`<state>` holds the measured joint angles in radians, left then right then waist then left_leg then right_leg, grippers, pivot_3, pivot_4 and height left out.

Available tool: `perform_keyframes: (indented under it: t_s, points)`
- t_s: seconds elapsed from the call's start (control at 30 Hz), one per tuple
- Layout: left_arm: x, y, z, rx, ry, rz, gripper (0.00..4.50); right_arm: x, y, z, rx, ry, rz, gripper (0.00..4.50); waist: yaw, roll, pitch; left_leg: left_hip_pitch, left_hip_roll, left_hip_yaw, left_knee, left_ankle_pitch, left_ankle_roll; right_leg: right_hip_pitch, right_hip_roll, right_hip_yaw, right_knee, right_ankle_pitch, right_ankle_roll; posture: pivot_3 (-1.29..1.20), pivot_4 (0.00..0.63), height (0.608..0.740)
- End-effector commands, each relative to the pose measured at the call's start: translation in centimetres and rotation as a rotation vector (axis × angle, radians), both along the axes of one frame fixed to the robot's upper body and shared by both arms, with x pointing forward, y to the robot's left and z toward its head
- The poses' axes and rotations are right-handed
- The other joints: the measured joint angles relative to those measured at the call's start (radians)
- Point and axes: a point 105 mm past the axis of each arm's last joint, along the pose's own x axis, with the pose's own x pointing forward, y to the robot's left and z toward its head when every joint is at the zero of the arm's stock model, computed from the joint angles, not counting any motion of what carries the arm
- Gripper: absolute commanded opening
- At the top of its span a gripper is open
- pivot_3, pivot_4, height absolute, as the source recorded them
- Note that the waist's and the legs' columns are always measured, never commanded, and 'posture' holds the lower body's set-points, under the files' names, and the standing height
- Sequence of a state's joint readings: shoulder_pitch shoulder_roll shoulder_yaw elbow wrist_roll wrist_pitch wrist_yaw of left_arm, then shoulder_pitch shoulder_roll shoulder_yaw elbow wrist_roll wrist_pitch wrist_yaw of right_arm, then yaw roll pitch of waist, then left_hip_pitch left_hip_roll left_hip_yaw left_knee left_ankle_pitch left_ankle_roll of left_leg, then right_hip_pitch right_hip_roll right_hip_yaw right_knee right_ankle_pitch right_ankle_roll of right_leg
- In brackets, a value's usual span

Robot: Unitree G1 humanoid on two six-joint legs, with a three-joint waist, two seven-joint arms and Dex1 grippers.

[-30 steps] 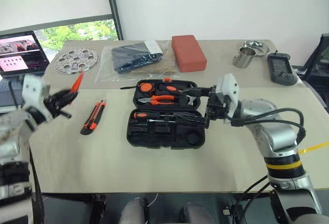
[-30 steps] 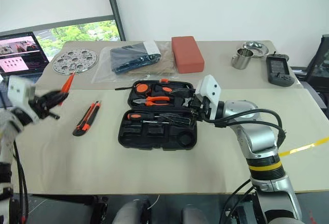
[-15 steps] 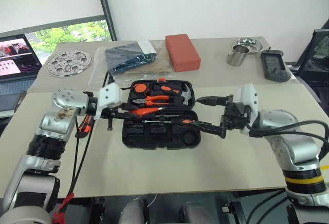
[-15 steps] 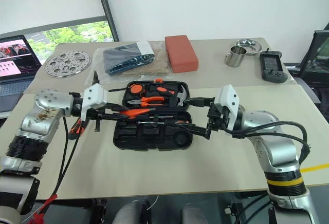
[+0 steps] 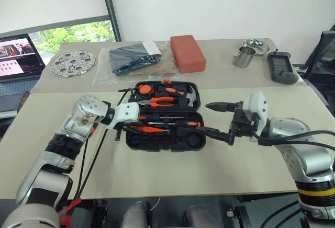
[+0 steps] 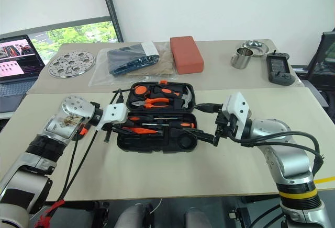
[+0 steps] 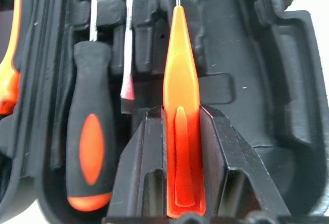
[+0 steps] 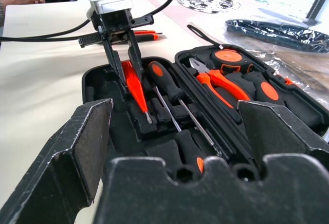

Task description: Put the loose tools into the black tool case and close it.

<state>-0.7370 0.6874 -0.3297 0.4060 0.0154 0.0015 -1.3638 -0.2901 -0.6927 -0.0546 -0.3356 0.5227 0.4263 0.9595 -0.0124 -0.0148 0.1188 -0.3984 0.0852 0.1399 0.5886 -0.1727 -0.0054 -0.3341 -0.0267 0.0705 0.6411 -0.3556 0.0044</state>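
Currently you see the black tool case (image 6: 155, 117) lying open near the middle of the beige table (image 6: 157, 173), partly filled: pliers (image 6: 149, 102), a tape measure (image 6: 140, 89), a small hammer (image 6: 180, 97) and two screwdrivers (image 8: 177, 98) sit in their moulded slots. Your left gripper (image 8: 126, 62) is clamped on the slim all-orange tool (image 7: 181, 126) and holds it low over the case's near half, tip pointing along an empty slot beside the screwdrivers; whether it already touches the moulding cannot be told. Your right gripper (image 6: 213, 122) hangs with its fingers spread wide and empty just beside the case's right edge.

Remaining, as judged from this layout: seat the orange tool, fetch the orange-and-black utility knife (image 8: 145, 34), which lies on the table behind the left gripper, then shut the lid. At least one slot looks unfilled.

Compared with a second ago, your left arm has swung in from the table's left side, carrying the orange tool down to the case. Your right gripper has drawn back a little from over the case to its right edge, equally wide.
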Motion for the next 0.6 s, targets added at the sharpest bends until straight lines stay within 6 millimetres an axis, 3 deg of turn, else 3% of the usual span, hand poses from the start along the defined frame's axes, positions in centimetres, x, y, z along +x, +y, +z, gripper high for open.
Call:
perform_keyframes:
  t_s: [0.03,0.4,0.47,0.5,0.6]
  points:
    - [0.5,0.2,0.5,0.021,-0.042,0.021,0.45,-0.4,0.2,1.1,0.009,-0.055,0.008,4.5,0.0,0.0,0.0,0.0,0.0,0.0,0.0,0.0,0.0,0.0,0.0,0.0,0.0,0.0,0.0,0.0,0.15,0.74]
    - [0.5,0.4,-0.4,0.044,-0.031,0.03,0.45,-0.3,0.7,1.4,0.016,-0.066,0.012,4.5,0.0,0.001,0.0,0.0,0.0,0.0,0.001,0.0,0.0,0.0,0.0,0.0,0.001,0.0,0.0,0.0,0.15,0.74]
    - [0.3,0.3,-0.5,0.041,-0.015,0.02,1.46,-0.3,0.7,1.4,0.017,-0.067,0.011,4.5,0.0,0.001,0.0,0.0,0.0,0.0,0.001,0.0,0.0,0.0,0.0,0.0,0.001,0.0,0.0,0.0,0.15,0.74]
    - [0.2,0.2,-0.5,0.038,-0.007,0.015,1.64,-0.3,0.6,1.4,0.017,-0.067,0.01,4.5,0.0,0.001,0.0,0.0,0.0,0.0,0.001,0.0,0.0,0.0,0.0,0.0,0.001,0.0,0.0,0.0,0.15,0.74]
    - [0.6,-0.1,0.0,0.012,-0.041,0.025,2.73,-0.4,0.6,1.3,0.018,-0.065,0.009,4.5,-0.002,0.002,-0.001,0.0,0.0,0.0,0.001,0.0,0.001,0.001,0.0,0.0,0.001,0.0,0.0,0.0,0.15,0.74]
